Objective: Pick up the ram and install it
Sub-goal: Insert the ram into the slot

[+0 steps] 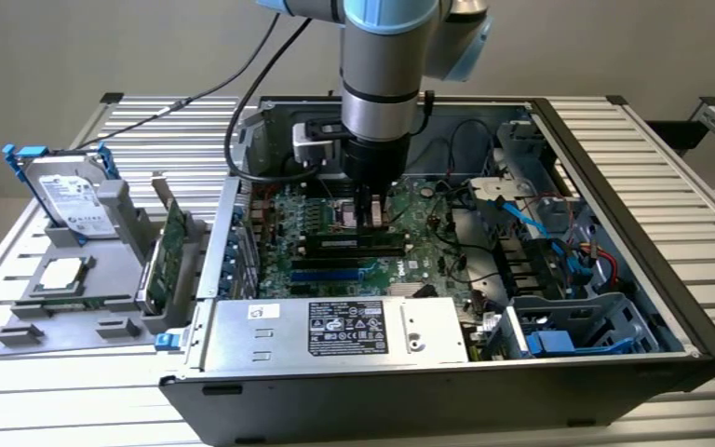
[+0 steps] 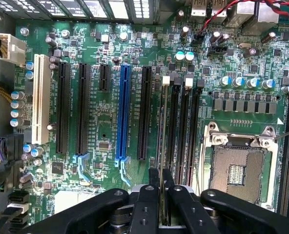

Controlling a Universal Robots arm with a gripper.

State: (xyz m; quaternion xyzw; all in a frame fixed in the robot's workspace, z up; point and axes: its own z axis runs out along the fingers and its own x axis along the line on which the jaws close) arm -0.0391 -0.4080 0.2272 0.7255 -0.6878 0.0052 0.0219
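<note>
Inside the computer case (image 1: 457, 402), the gripper (image 1: 371, 216) pinches the ram (image 2: 161, 146) edge-on.

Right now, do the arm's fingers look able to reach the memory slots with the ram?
Likely yes. The fingers are shut on the ram, which stands edge-on in line with the memory slots beside the empty processor socket. I see no cable or card across the slots.

We log the arm (image 1: 383, 65) hanging straight down from above, with the silver forearm vertical and the blue joint at the top. The wrist is vertical and the gripper (image 1: 371, 216) points straight down, set low. Its two black fingers (image 2: 153, 195) are parallel and nearly together, pinching the ram (image 2: 160, 209) edge-on between them.
</note>
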